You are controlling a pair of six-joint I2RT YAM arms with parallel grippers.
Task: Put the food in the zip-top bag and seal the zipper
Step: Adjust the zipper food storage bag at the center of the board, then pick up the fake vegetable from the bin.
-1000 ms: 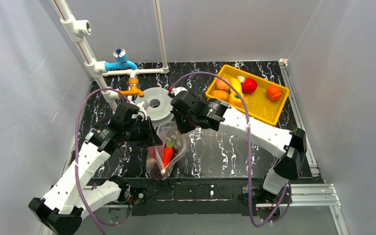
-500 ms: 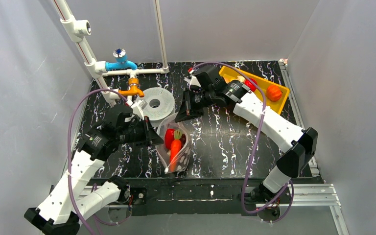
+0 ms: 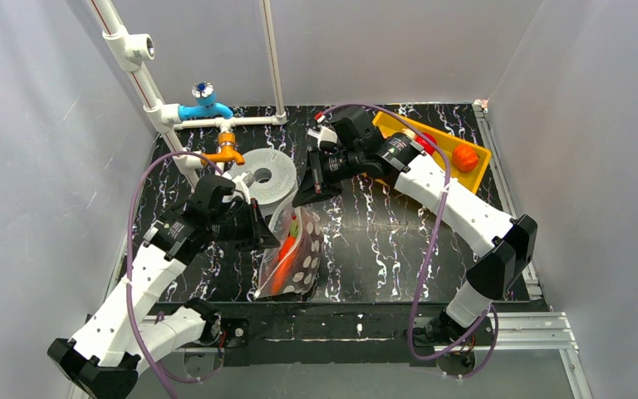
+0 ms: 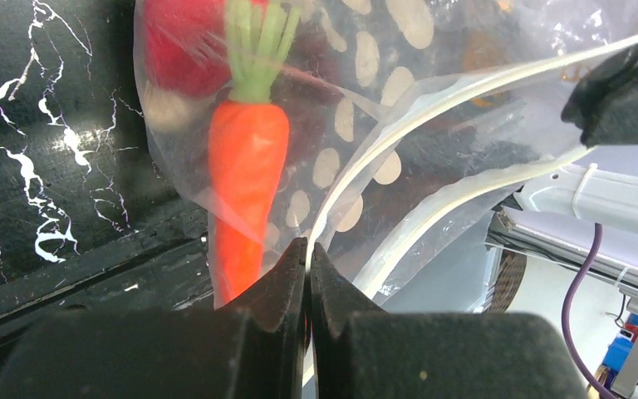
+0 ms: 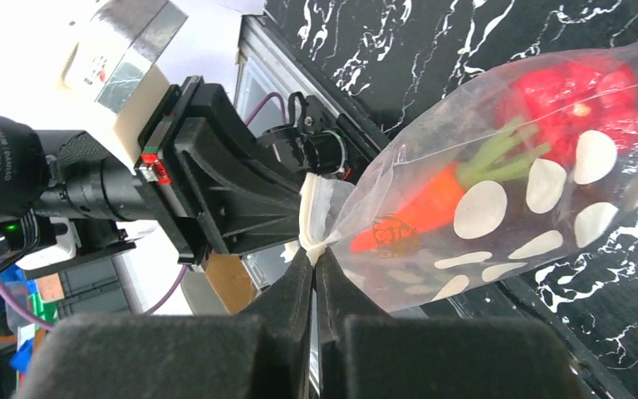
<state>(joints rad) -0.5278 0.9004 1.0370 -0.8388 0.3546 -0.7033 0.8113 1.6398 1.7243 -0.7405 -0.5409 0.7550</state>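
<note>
The clear dotted zip-top bag hangs between my two grippers above the black table, dotted side to the right. Inside it lie a carrot and a red pepper, with something dark beneath them. My left gripper is shut on the pale zipper strip at the bag's mouth. My right gripper is shut on a bunched end of the same mouth edge. From above, the left gripper sits at the bag's left and the right gripper at its far end. The mouth gapes between the two strips.
A yellow tray at the back right holds an orange pepper and other food, partly hidden by my right arm. A grey spool lies just behind the bag. White pipes with a blue tap and orange valve stand at the back left.
My right gripper swung away from me toward the tray, then eased back left. The bag tilted, so more of its dotted side now shows. The left gripper kept its hold.
</note>
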